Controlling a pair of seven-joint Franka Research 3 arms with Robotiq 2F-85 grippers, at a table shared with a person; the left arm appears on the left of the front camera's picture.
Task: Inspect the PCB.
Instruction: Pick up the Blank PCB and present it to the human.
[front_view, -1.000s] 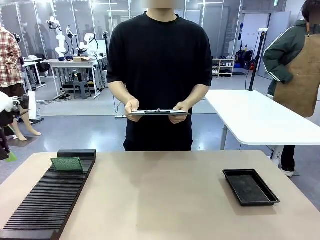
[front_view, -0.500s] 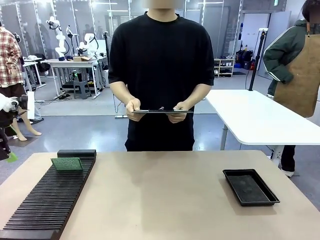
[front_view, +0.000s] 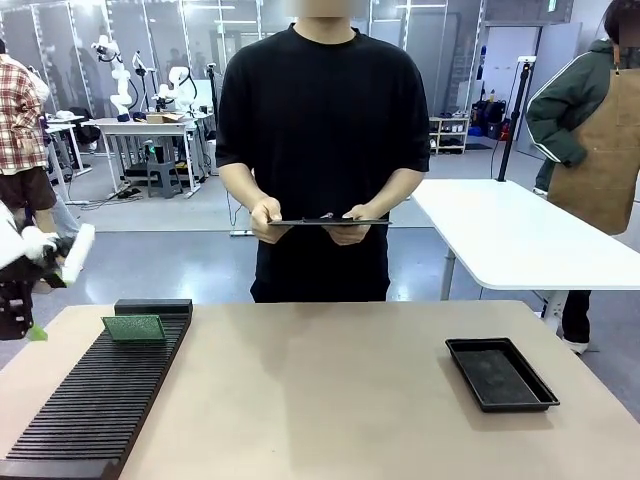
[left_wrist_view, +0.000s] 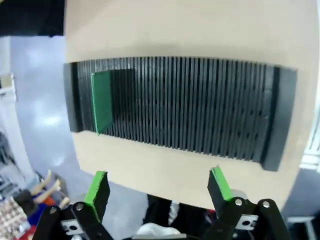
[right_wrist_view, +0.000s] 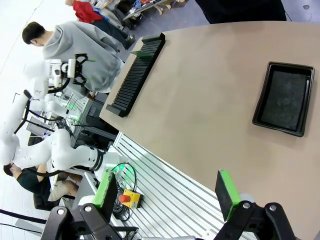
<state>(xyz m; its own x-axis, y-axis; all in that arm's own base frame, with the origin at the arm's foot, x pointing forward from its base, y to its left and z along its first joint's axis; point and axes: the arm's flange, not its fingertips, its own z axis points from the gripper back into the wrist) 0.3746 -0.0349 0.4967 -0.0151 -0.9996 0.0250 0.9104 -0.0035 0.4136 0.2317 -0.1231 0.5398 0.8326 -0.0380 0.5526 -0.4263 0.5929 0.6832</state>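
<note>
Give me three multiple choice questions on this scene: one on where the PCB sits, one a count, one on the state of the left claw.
1. Where on the slotted rack is the PCB?
A) lying flat across its top
B) standing in a slot near its far end
C) leaning against its outer side

2. How many boards does the rack hold?
A) one
B) three
C) five

3. The left claw is:
A) open and empty
B) shut on the PCB
C) shut on the rack

Answers:
1 B: it stands on edge in a slot.
2 A: every other slot is bare.
3 A: its green pads are wide apart with nothing between them.
</note>
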